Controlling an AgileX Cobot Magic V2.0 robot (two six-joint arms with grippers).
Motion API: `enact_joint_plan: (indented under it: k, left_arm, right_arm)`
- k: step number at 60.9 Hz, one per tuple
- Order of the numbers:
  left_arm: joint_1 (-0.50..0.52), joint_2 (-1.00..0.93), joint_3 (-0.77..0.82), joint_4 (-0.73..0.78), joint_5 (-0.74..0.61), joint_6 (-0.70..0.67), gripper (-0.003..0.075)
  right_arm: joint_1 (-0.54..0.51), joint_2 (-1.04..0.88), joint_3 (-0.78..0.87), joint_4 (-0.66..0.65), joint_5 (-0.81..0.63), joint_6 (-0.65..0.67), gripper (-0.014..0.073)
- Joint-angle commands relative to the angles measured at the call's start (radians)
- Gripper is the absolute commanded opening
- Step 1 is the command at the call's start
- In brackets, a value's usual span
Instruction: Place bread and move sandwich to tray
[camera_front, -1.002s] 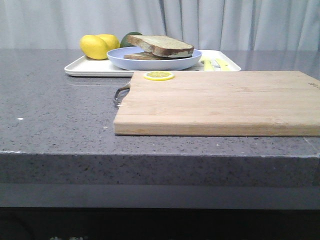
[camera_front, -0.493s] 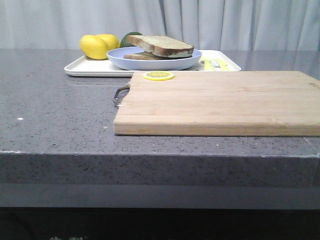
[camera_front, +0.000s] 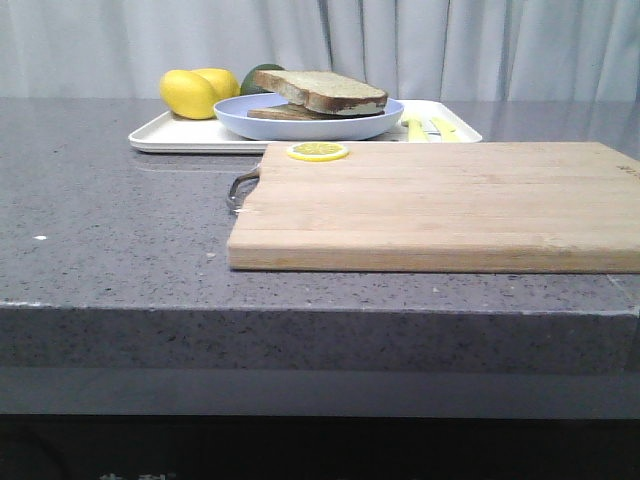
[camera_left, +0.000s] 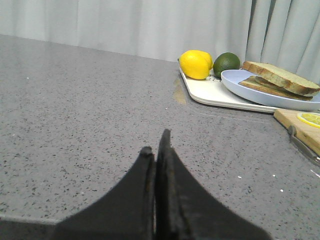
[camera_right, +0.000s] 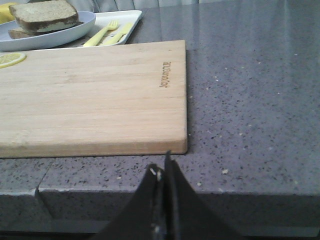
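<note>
Both tools are closed on nothing: the left tool (camera_left: 156, 150) over bare grey surface (camera_front: 110, 230), the right tool (camera_right: 162, 172) just short of the wooden board (camera_front: 440, 205) at its near corner. At upper middle of the front view, the sandwich (camera_front: 320, 95) sits on its blue plate (camera_front: 300, 125) on the tray (camera_front: 170, 135), bread (camera_front: 325, 90) on top.

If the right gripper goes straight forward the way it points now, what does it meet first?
Most likely the wooden cutting board. The right gripper, shut, sits just off the board's near edge by its right corner. Height is unclear, so it might strike the edge or pass just over the top.
</note>
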Motion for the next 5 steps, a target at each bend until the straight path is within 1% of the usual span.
enact_joint_plan:
  k: [1,5]
  left_arm:
    - [-0.008,-0.021,0.0,-0.007,-0.081,-0.008,-0.002]
    - [-0.008,-0.021,0.0,-0.007,-0.081,-0.008,-0.002]
  right_arm:
    - [-0.006,-0.018,-0.004,0.001,-0.073,-0.004,-0.0059]
    - [-0.006,-0.018,-0.004,0.001,-0.073,-0.004,-0.0059]
